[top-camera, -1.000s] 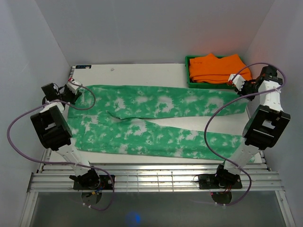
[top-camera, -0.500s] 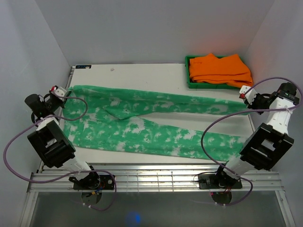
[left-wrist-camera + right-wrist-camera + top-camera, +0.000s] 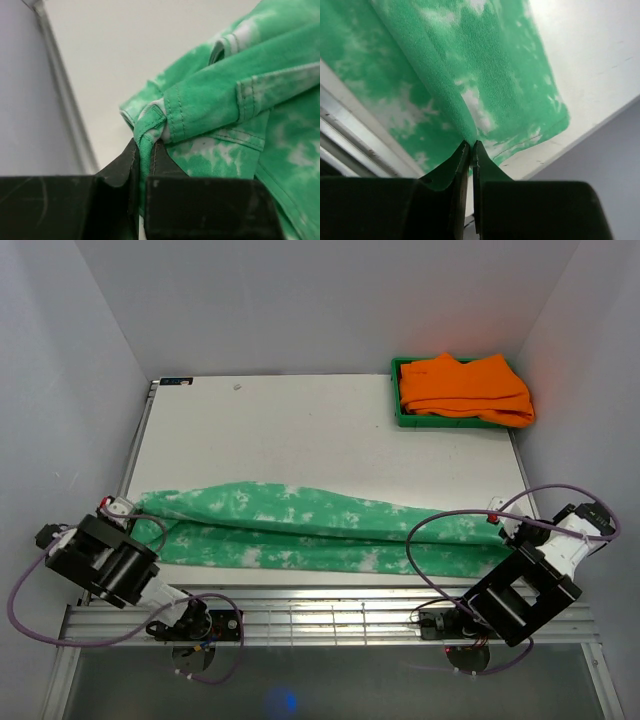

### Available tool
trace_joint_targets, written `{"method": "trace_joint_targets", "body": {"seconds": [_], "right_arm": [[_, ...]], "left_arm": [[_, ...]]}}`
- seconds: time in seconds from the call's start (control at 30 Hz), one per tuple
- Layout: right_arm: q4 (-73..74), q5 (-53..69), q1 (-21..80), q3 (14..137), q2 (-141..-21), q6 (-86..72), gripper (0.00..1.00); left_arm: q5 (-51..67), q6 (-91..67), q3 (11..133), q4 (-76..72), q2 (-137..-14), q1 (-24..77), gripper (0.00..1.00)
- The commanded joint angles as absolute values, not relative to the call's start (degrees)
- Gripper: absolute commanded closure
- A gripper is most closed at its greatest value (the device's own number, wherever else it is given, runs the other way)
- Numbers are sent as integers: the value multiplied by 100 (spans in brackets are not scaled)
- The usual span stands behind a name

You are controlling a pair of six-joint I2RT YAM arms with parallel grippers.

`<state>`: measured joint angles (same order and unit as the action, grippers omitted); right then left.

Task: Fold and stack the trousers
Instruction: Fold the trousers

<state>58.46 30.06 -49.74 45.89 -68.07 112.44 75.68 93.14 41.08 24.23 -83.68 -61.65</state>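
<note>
Top external view: soft green-and-white tie-dye cloth trousers (image 3: 300, 525) lie folded lengthwise along the white tabletop's (image 3: 300, 430) near edge. The left pincer (image 3: 144, 149) clamps the waistband corner and the right pincer (image 3: 470, 146) clamps the hem. The cloth looks light and limp, best held by its edges.

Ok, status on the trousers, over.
Left gripper shut on trousers, waistband end. Right gripper shut on cuff end. Legs folded together along table near edge. Orange garments in green bin, well clear.

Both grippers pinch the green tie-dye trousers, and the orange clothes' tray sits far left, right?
No: top external shows the green plastic tray of folded orange clothes at far right. Left gripper and right gripper do pinch the green tie-dye cloth trousers.
</note>
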Motion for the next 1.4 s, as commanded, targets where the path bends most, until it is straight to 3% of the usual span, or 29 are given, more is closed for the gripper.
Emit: {"method": "trace_joint_targets", "body": {"seconds": [0.0, 0.23, 0.33, 0.37, 0.5, 0.53, 0.63, 0.67, 0.87, 0.97, 1.2, 1.3, 1.37], "right_arm": [[5889, 2383, -5273, 4193, -6583, 13569, 92], [5530, 2066, -5563, 3763, -6609, 14124, 92], [5327, 1952, -5563, 3622, -6644, 14211, 92], [5283, 1908, -5563, 3595, -6653, 14238, 92], [5133, 1828, -5563, 3551, -6741, 14291, 92], [5037, 1811, -5563, 3499, -6750, 14274, 92], [4203, 1644, -5424, 3156, -6863, 13993, 92], [4018, 1591, -5397, 3094, -6943, 13827, 92], [3243, 1406, -4835, 3813, -8084, 12667, 92], [3313, 1424, -4527, 4542, -8595, 12016, 92], [3840, 1757, -4430, 5606, -8938, 11769, 92], [4007, 1880, -4438, 5818, -8965, 11733, 92], [4104, 1960, -4430, 5862, -8921, 11760, 92]], "left_arm": [[6675, 13463, 4771, 5859, -9332, -6565, 100], [6013, 14001, 5309, 6355, -10002, -7040, 100], [6020, 14246, 5168, 6346, -9730, -7040, 84], [6038, 14282, 5133, 6363, -9651, -7040, 74], [5862, 14897, 5045, 6671, -9239, -7023, 67], [5793, 14906, 5001, 6671, -9185, -6996, 70], [5354, 14200, 4730, 6139, -8896, -6593, 98], [5283, 13794, 4624, 5822, -8790, -6218, 100], [5221, 11091, 4289, 3721, -8490, -4759, 100], [5264, 10199, 4734, 3217, -8673, -4239, 100], [5791, 9608, 5896, 2595, -8536, -4025, 100], [6108, 9046, 5811, 876, -8350, -3982, 100], [6117, 8229, 5652, -1189, -8349, -3798, 100]]}}
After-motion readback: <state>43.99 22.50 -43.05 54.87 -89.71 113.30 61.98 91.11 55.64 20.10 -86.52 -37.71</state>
